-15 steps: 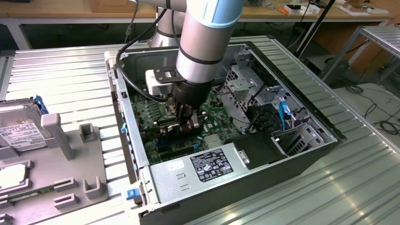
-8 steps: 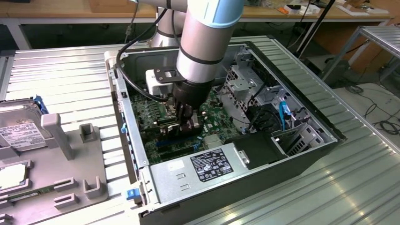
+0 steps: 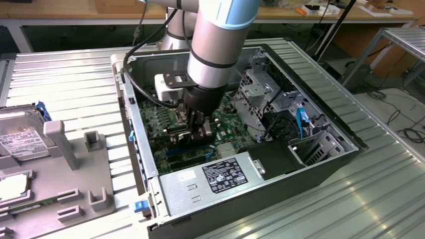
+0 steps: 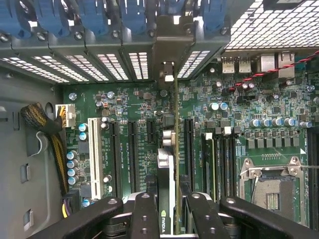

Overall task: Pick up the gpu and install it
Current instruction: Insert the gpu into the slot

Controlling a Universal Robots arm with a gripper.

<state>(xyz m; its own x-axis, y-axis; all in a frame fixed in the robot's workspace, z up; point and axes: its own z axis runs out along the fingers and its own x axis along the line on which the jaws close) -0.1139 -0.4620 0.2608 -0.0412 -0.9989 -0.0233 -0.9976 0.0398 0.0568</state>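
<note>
Gripper (image 4: 167,206): clamped on the gpu (image 4: 169,164), held edge-on.
Beneath gripper: motherboard (image 4: 234,134) slots, inside open case (image 3: 319,164).

Open computer case (image 3: 319,164), motherboard (image 4: 239,129), perhaps hard drive (image 3: 20,137).

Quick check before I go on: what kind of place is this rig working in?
Probably an electronics or computer-assembly lab: an open computer case on a metal table, a hard drive in a fixture, cluttered workbenches behind.
</note>
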